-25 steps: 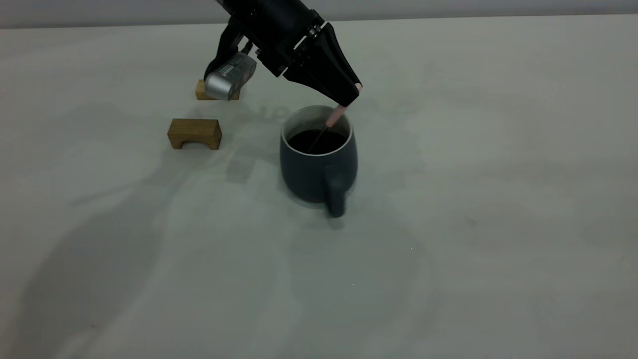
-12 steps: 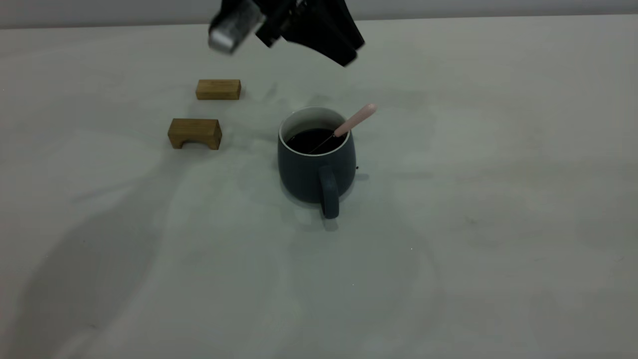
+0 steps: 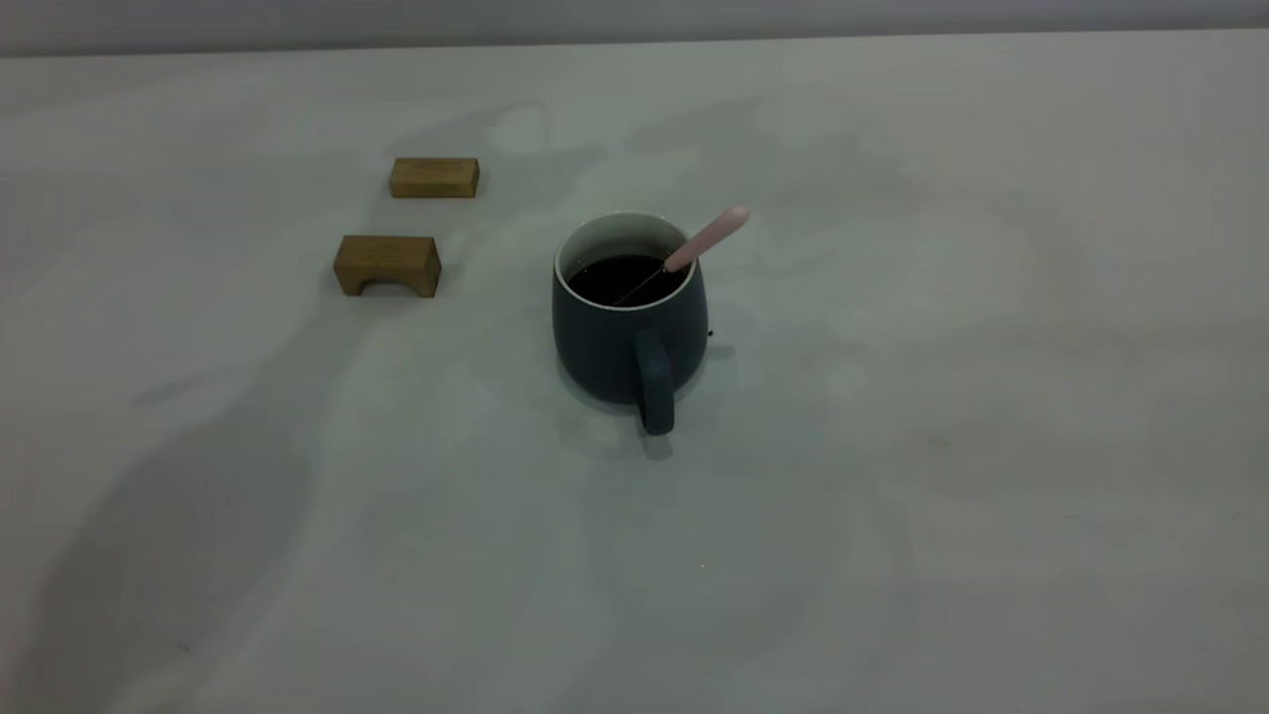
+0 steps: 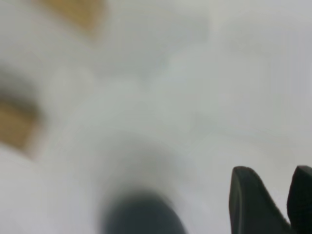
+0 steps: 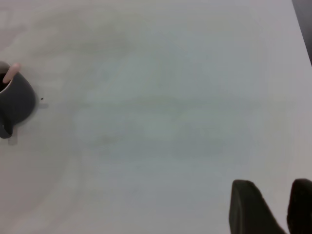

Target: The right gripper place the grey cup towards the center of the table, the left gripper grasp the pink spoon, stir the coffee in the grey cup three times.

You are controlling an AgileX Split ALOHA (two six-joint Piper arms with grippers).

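Gone from the exterior view is the left claw, which half a second ago hung over the upper middle of the frame; the pink spoon (image 3: pixel 706 238) it let go of leans in the grey cup (image 3: pixel 629 319), handle over the right rim, neck dipping into the coffee (image 3: pixel 625 281). The cup stands upright near the centre of the bench (image 3: pixel 991 416), handle toward the bottom of the frame. Two wooden blocks (image 3: pixel 434 178) (image 3: pixel 388 264) lie at upper left.

From the left wrist, the left claw (image 4: pixel 271 200) shows at lower right, its two dark fingers a narrow gap apart, holding nothing; the cup is a dark blur at the bottom.

From the right wrist, the right claw (image 5: pixel 271 207) sits at lower right, fingers slightly parted and empty, well apart from the cup (image 5: pixel 17 103) at far left.
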